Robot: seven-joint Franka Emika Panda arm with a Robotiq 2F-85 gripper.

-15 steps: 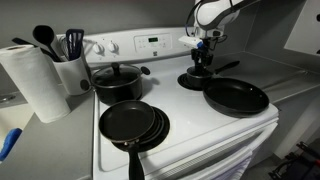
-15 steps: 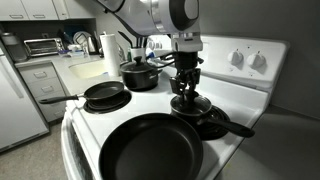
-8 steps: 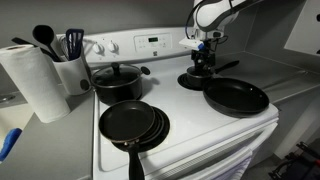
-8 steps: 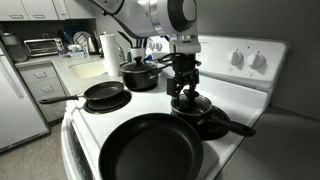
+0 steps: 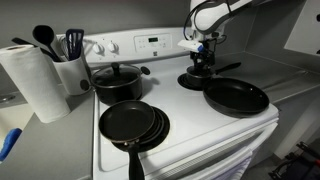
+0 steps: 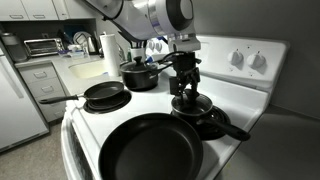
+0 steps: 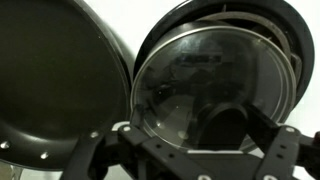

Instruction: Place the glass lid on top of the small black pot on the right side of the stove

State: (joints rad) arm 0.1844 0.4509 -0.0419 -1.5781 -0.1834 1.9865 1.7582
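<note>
The glass lid [image 7: 195, 70] lies flat on the small black pot [image 5: 198, 81] [image 6: 201, 111] at the back right of the stove [image 5: 185, 112] [image 6: 92, 118]. In the wrist view its black knob [image 7: 226, 126] sits between my jaws with a gap on the left side only. My gripper [image 5: 203, 63] [image 6: 184, 90] [image 7: 218, 140] is open, pointing straight down just above the lid [image 6: 192, 103]. The pot's long handle [image 6: 238, 129] sticks out to the right, toward the side counter.
A wide black frying pan [image 5: 237, 98] [image 6: 150, 148] [image 7: 50, 70] lies right beside the pot. Another frying pan and a big lidded pot [image 5: 117, 80] [image 6: 140, 75] fill the other burners. A paper towel roll [image 5: 35, 80] and a utensil holder [image 5: 70, 65] stand on the counter.
My jaws have spread apart and let go of the lid's knob. The lid stays on the small pot, and the arm has hardly moved.
</note>
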